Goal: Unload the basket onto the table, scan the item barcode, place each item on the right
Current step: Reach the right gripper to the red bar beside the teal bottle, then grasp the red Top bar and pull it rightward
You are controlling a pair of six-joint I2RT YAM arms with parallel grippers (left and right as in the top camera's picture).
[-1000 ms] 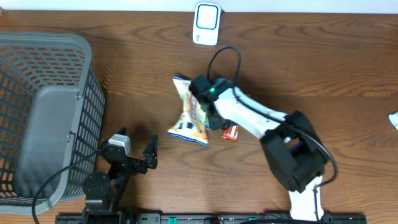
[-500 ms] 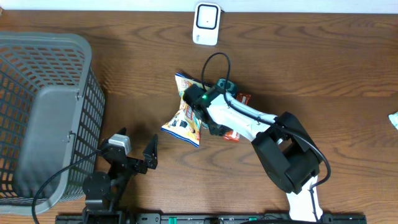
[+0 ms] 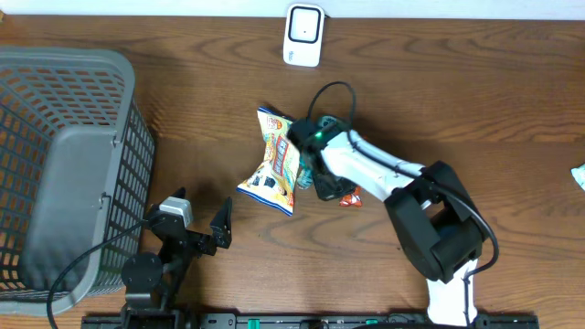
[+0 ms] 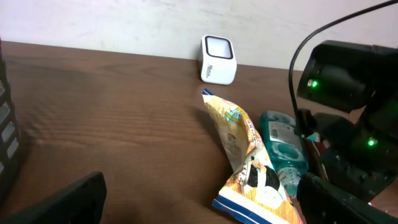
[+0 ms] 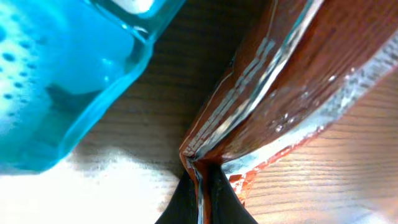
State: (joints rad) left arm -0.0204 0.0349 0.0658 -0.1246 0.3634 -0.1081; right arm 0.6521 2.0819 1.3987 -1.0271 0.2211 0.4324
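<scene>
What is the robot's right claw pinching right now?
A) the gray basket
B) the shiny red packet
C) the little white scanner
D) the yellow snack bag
B: in the right wrist view, the right gripper has its fingertips shut on the crimped edge of the shiny red packet, with the wooden table underneath.

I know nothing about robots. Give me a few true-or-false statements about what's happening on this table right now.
1. The right gripper is shut on the red packet. True.
2. The yellow snack bag sits inside the grey basket. False: it lies on the table, beside the right arm.
3. The left gripper is open and holds nothing. True.
4. The white scanner is held by the left gripper. False: it stands alone at the table's far edge.
</scene>
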